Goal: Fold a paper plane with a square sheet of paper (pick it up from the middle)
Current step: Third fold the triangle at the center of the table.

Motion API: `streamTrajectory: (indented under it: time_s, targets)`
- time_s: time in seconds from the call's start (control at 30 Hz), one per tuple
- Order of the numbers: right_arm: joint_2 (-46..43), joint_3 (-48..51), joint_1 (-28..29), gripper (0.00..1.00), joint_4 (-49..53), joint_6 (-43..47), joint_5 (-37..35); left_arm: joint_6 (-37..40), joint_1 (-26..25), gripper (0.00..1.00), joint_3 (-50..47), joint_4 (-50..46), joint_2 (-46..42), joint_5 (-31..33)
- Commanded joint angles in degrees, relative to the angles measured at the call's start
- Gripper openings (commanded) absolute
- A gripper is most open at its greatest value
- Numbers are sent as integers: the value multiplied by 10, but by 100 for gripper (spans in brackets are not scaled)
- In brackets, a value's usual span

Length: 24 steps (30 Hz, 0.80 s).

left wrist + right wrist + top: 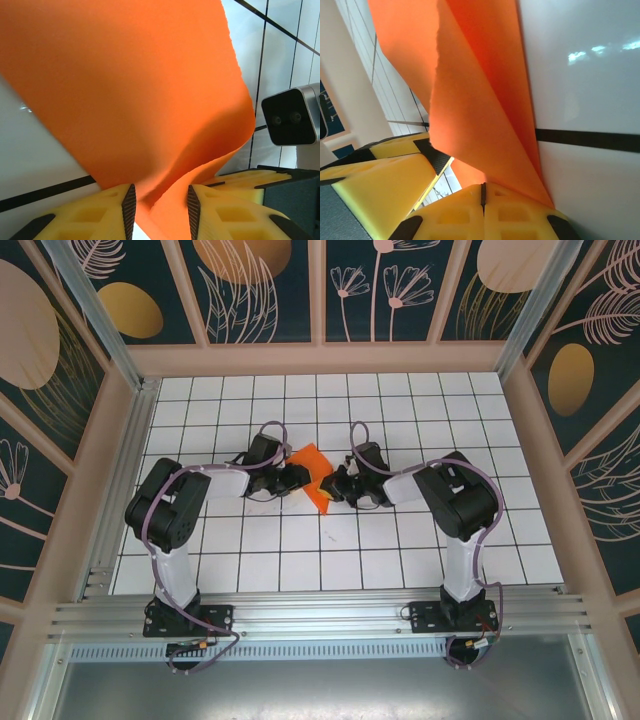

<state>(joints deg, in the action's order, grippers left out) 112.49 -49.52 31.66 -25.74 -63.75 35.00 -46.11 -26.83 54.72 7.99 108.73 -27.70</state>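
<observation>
Both arms are meeting over the white grid table (420, 540) as I am operating them remotely, with the orange square sheet of paper (312, 468) sitting creased between the two grippers. The right gripper (482, 194) is pinching the sheet. Its yellow fingers (520, 215) are pressing flat together, and the paper is fanning away from their tips in a folded flap. The left gripper (161, 200) is straddling the same sheet: its dark pads (129, 205) are standing apart with the paper bowing down through the gap, and I cannot tell whether they are clamping it. Just beyond the left gripper's right-hand finger, the right wrist camera (291, 116) is looking back across the paper.
</observation>
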Motion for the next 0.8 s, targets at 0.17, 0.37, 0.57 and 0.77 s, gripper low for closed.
streamTrajectory:
  time_s: [0.17,0.37,0.57,0.77]
  targets:
    - [9,38,-20,6,-29,-34,21,12,-11,37,24,-32,19,-31]
    - [8,41,-21,6,-27,-32,20,-6,-13,30,14,1,14,-55]
    - [8,39,-22,6,-23,-31,19,-4,-13,25,14,0,12,-59]
    - [6,34,-22,6,-17,-25,19,14,-12,14,16,-23,13,-33]
